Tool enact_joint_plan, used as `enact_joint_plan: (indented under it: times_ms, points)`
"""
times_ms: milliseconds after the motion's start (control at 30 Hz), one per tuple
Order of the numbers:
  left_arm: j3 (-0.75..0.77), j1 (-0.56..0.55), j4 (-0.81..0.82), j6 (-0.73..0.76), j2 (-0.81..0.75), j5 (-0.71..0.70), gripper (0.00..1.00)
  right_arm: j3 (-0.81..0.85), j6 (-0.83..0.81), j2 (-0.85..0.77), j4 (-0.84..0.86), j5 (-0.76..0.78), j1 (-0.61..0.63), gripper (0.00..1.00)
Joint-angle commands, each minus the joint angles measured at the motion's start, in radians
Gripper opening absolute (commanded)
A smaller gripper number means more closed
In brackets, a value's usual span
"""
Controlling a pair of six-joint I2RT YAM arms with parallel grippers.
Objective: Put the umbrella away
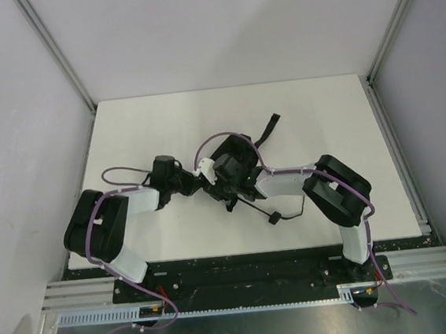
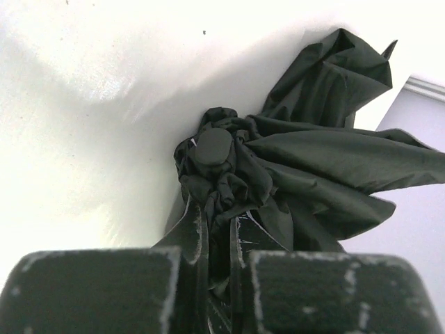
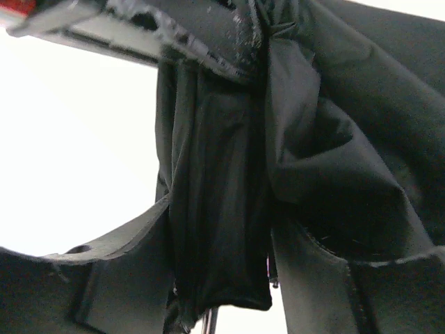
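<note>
Two grippers are meeting over a white table (image 1: 164,125), where the black umbrella (image 2: 327,160) is lying crumpled between their jaws. The left gripper (image 2: 215,223) is pinching a fold of canopy, jaws nearly together on it. The right gripper (image 3: 215,174) is holding its jaws apart, with fabric hanging between them. A thin cord (image 1: 279,215) is trailing beside the right jaws.
</note>
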Motion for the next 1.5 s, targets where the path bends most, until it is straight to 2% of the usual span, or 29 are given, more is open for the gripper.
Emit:
enact_joint_plan:
  times_ms: [0,133,233,367,567,833,1000,1133,1267,1367,1467]
  points:
    - [-0.037,0.002,-0.068,0.185,-0.002,-0.12,0.0,-0.053,0.028,-0.047,-0.167,0.003,0.011,0.67]
    - [-0.05,0.001,-0.073,0.175,-0.021,-0.119,0.0,-0.053,0.046,-0.13,-0.177,0.126,0.045,0.87]
    - [-0.058,0.001,-0.078,0.16,-0.038,-0.112,0.0,-0.052,0.052,-0.184,-0.169,0.179,0.075,0.92]
    - [-0.061,0.002,-0.093,0.149,-0.056,-0.109,0.0,-0.04,0.066,-0.211,-0.137,0.173,0.107,0.93]
    - [-0.071,0.0,-0.104,0.126,-0.081,-0.108,0.0,0.003,0.066,-0.15,-0.092,0.129,0.116,0.91]
    - [-0.068,-0.005,-0.116,0.121,-0.106,-0.108,0.0,0.093,0.032,-0.101,-0.133,0.264,0.134,0.89]
    - [-0.069,-0.003,-0.121,0.108,-0.114,-0.097,0.0,0.097,0.019,-0.097,-0.166,0.161,0.105,0.88]
    - [-0.065,-0.004,-0.123,0.096,-0.115,-0.087,0.0,0.07,0.012,-0.024,-0.085,0.063,0.099,0.79]
    - [-0.078,0.004,-0.126,0.086,-0.12,-0.078,0.0,0.035,0.102,0.025,-0.025,0.011,0.077,0.62]
    - [-0.086,0.004,-0.126,0.099,-0.125,-0.078,0.0,0.019,0.165,0.057,-0.016,-0.058,0.051,0.44]
    - [-0.096,0.004,-0.123,0.107,-0.135,-0.08,0.02,0.006,0.251,0.092,-0.064,-0.195,0.001,0.15]
